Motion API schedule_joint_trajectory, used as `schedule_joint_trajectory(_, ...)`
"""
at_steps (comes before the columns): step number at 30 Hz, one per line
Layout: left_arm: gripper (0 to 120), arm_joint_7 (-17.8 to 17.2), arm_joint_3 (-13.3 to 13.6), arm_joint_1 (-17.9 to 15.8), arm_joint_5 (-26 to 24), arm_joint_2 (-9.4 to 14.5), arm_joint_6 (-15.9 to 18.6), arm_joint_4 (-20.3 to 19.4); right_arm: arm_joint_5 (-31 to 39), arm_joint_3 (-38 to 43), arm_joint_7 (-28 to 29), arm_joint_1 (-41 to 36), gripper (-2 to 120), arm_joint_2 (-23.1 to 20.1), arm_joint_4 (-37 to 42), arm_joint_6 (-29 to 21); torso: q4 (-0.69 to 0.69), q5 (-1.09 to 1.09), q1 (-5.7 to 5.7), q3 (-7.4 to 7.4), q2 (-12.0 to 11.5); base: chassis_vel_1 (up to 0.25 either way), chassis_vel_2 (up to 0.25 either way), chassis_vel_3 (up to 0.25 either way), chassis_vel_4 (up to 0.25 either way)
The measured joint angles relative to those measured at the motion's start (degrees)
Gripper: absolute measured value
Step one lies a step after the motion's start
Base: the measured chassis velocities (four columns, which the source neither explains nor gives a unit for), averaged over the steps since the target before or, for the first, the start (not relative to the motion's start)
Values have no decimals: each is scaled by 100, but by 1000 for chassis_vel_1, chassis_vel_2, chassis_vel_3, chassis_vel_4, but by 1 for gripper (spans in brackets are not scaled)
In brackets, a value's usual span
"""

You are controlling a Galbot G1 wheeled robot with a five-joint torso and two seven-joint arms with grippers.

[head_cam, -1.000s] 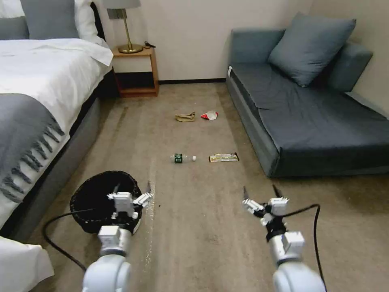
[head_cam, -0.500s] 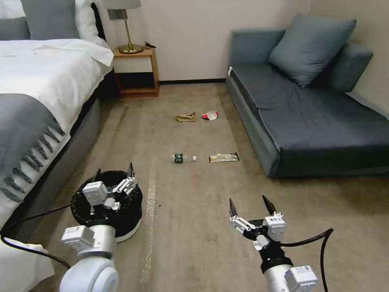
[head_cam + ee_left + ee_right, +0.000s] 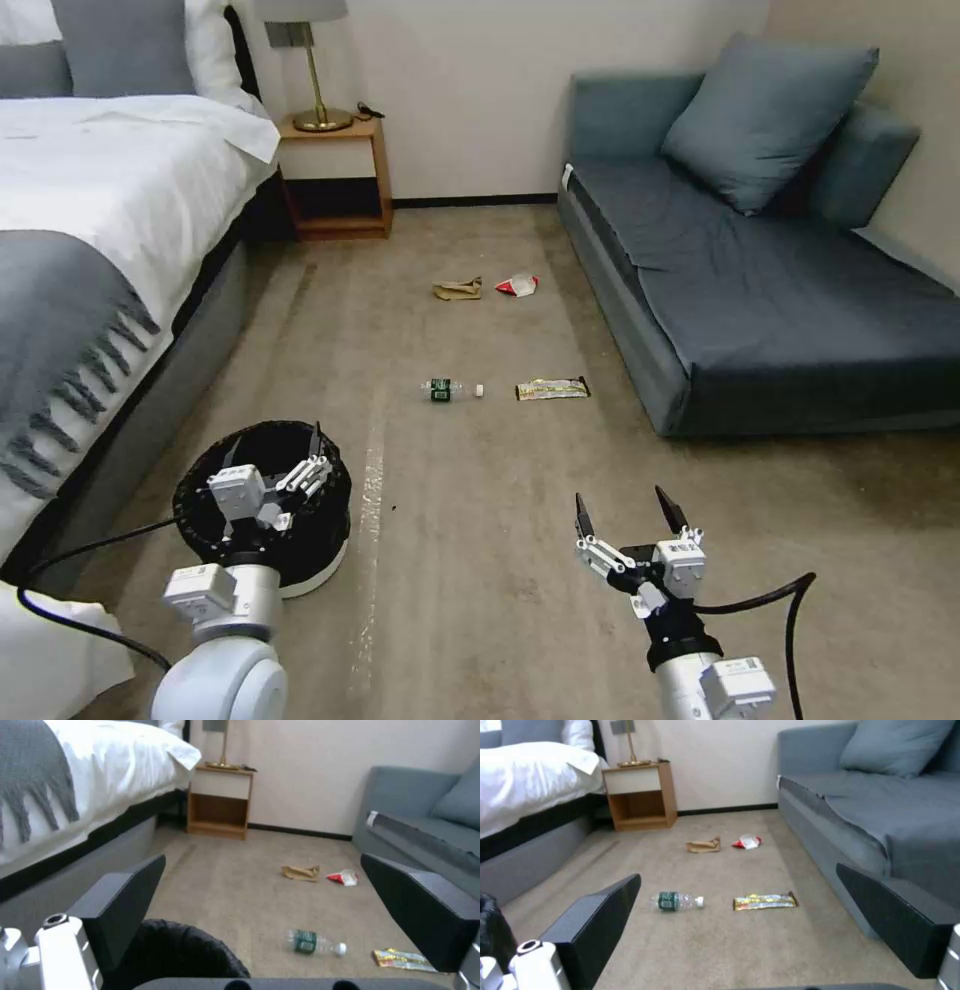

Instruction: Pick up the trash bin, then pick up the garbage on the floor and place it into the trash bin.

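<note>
The trash bin (image 3: 325, 520), white with a crinkly black liner, stands on the floor (image 3: 470, 480) by the bed. My left gripper (image 3: 275, 445) hangs open over its mouth, holding nothing; the bin's rim (image 3: 185, 952) shows just under the fingers. My right gripper (image 3: 621, 500) is open above bare carpet, to the right of the bin. The garbage lies farther ahead: a clear bottle with a green label (image 3: 450, 389), a yellow-black snack wrapper (image 3: 552, 388), crumpled tan paper (image 3: 457, 289) and a red-white wrapper (image 3: 518, 285). Bottle (image 3: 675, 901) and snack wrapper (image 3: 765, 901) lie between the right gripper's fingers, farther off.
A bed (image 3: 90, 250) with white linen and a grey throw runs along the left. A wooden nightstand (image 3: 335, 180) with a lamp stands at the back wall. A blue-grey sofa (image 3: 780, 280) lines the right side. A black cable (image 3: 90, 545) trails from my left arm.
My left gripper moved left from the bin's right rim to over its opening. My right gripper drew back toward me and higher. Both stayed open; the litter has not moved.
</note>
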Motion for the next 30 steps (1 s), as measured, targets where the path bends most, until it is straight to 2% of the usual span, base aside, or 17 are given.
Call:
schedule_joint_trajectory(7,98,-97,-56,-191,-197,158,108,168,14,34,45,124,100,49,-171,1,0,0,0,0,0,0,0,0,0)
schedule_joint_trajectory(13,97,-404,-182,-288,-607,416,437,274,104,148,56,194,100,15,-265,16,0,-1,0,0,0,0,0,0,0)
schedule_joint_trajectory(14,97,-507,-277,-291,-782,514,554,309,139,197,57,217,100,-7,-294,17,0,-1,0,0,0,0,0,0,0)
schedule_joint_trajectory(15,97,-507,-277,-291,-782,514,554,309,139,197,57,217,100,-7,-294,17,0,-1,0,0,0,0,0,0,0)
schedule_joint_trajectory(19,97,-804,-723,-260,-1312,844,1014,414,222,293,51,316,100,-54,-379,18,0,-1,0,0,0,0,0,0,0)
schedule_joint_trajectory(20,97,-804,-723,-260,-1312,844,1014,414,222,293,51,316,100,-54,-379,18,0,-1,0,0,0,0,0,0,0)
schedule_joint_trajectory(24,97,-1064,-1064,-189,-1662,1046,1417,545,239,289,42,388,100,-47,-451,27,0,0,0,0,0,0,0,0,0)
schedule_joint_trajectory(29,97,-1273,-1220,-148,-1816,1166,1666,704,236,254,27,452,100,-12,-509,33,0,-1,0,0,0,0,0,0,0)
schedule_joint_trajectory(30,97,-1385,-1239,-165,-1902,1208,1824,747,229,244,22,468,100,3,-526,34,1,0,0,0,0,0,0,0,0)
